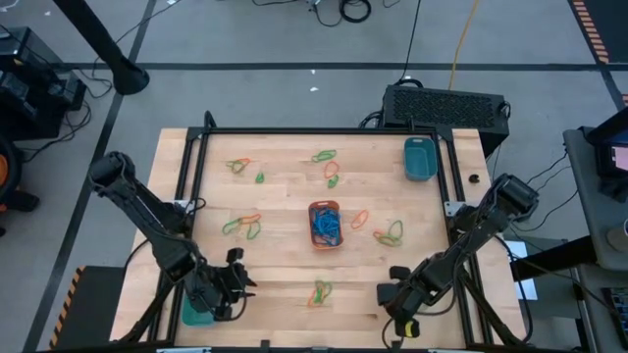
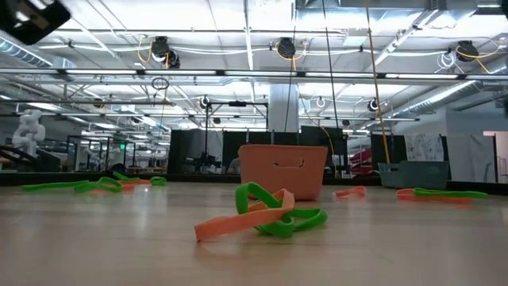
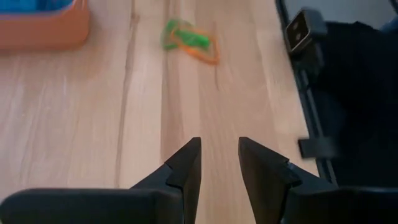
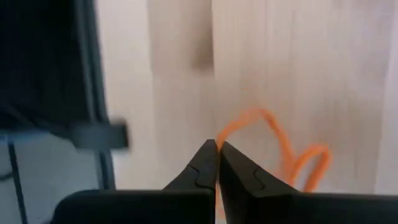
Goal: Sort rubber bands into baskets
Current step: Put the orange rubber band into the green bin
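Note:
Orange and green rubber bands lie scattered on the wooden table, one tangled pair near the front edge between the arms. The orange basket at the table's middle holds blue bands. One teal basket stands at the far right. Another teal basket sits at the near left under my left arm. My left gripper hovers open over bare wood near the front left. My right gripper is shut on an orange rubber band near the front right. My right gripper pinches the orange rubber band at one end of its loop, right at its two fingertips. The fingers slant steeply down at it. The rest of the band curls out past the fingertips over the wood; whether it is lifted clear I cannot tell.
More bands lie at the far left, far middle, left of the orange basket and right of it. A black frame rail borders the table. A tangle of orange and green bands lies between the two grippers.

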